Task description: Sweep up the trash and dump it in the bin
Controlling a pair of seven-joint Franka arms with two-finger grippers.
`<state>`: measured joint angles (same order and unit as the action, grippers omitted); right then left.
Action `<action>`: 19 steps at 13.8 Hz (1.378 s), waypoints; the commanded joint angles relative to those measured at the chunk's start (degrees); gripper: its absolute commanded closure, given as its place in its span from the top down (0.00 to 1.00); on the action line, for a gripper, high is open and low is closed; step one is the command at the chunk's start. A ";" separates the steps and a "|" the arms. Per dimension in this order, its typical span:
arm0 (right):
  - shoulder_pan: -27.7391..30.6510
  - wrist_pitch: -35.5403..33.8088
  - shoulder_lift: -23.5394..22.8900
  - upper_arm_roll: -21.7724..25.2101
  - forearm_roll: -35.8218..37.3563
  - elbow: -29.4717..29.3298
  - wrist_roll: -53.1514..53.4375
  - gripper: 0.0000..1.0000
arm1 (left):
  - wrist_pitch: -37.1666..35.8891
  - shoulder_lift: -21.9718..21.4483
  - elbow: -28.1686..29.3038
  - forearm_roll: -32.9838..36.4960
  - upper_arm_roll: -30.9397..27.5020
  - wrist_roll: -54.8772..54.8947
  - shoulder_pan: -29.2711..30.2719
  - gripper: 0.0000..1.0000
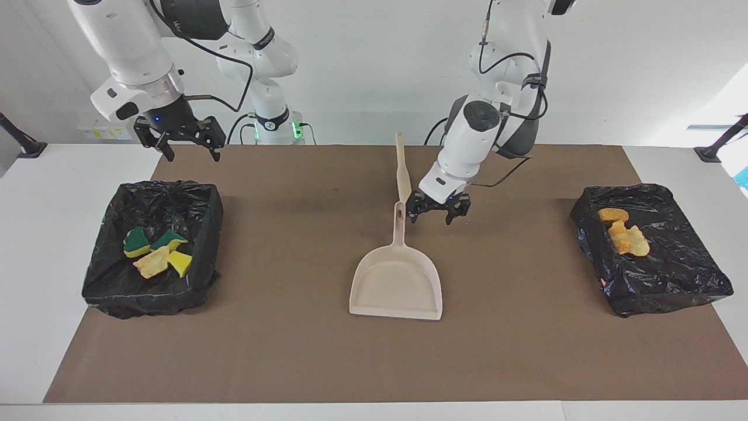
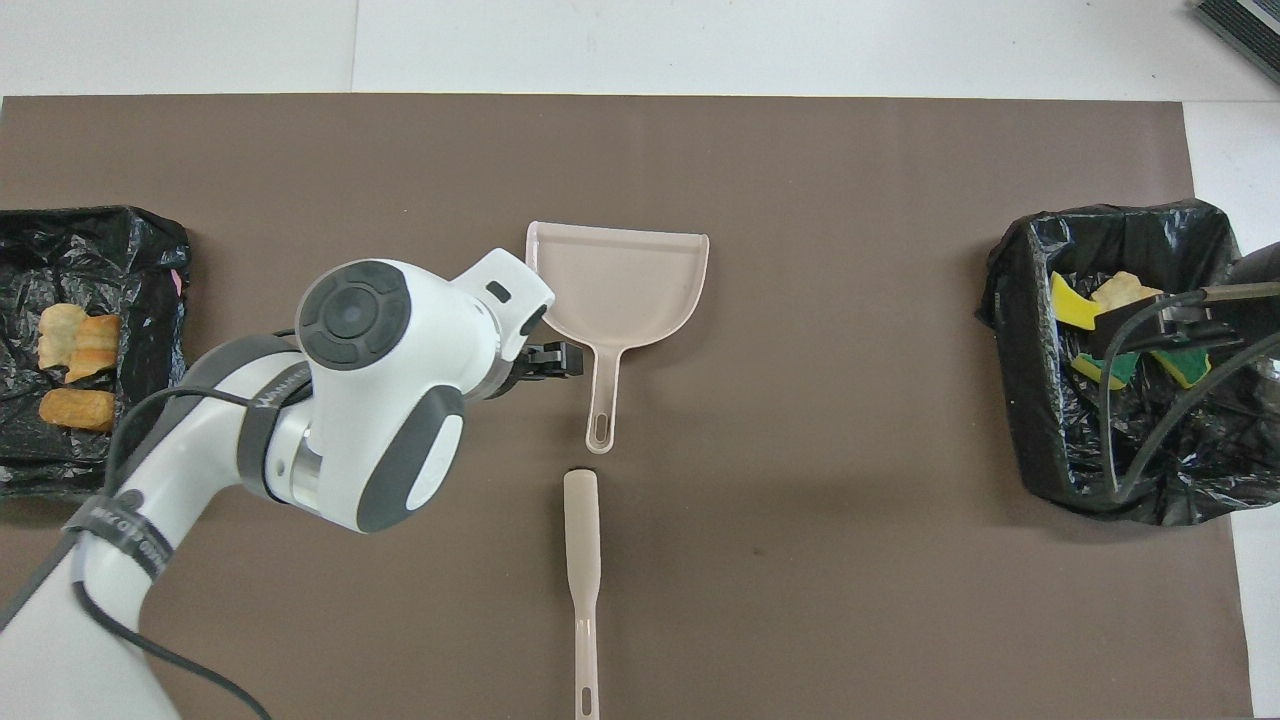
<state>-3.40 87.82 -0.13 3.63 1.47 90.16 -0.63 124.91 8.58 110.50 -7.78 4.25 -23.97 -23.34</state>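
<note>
A brown mat (image 1: 526, 351) covers the table, and at its centre lies a beige dustpan (image 1: 395, 280), flat, empty, its handle pointing toward the robots. Taking the dustpan as the landmark: a black-lined bin (image 1: 153, 251) sits well away from it toward the right arm's end of the table, and a 2nd black-lined bin (image 1: 654, 257) sits well away toward the left arm's end. The beige brush (image 1: 402, 169) lies nearer to the robots than the dustpan, in line with its handle, a small gap between them in the overhead view.

The left gripper (image 1: 438, 211) hangs low just beside the tip of the dustpan's handle, toward the left arm's end, fingers spread apart and gripping nothing. The right gripper (image 1: 182, 143) waits raised over the 1st bin, fingers also spread wide and empty.

All the trash is in the bins, none in the dustpan: 4 pieces, the sponge scraps (image 1: 156, 252) in yellow and green with 1 tan chunk, in the bin at the right arm's end, and 3 bread-like chunks (image 1: 624, 233) in the other.
</note>
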 commanded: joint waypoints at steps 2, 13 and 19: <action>0.15 1.04 1.27 0.15 -0.86 1.68 -0.25 1.00 | -8.42 -5.67 0.76 -0.22 0.23 6.89 7.76 1.00; 0.15 1.04 1.27 0.15 -0.86 1.68 -0.17 1.00 | -33.57 -10.86 -12.75 5.76 -0.03 25.55 23.96 1.00; 0.15 1.04 1.27 0.15 -0.86 1.68 -0.25 1.00 | -41.95 -14.38 -18.66 7.60 -0.12 24.59 23.70 1.00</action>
<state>-3.40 87.82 -0.13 3.63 1.47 90.18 -0.63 83.45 -5.31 92.40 -1.86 3.46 1.55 0.35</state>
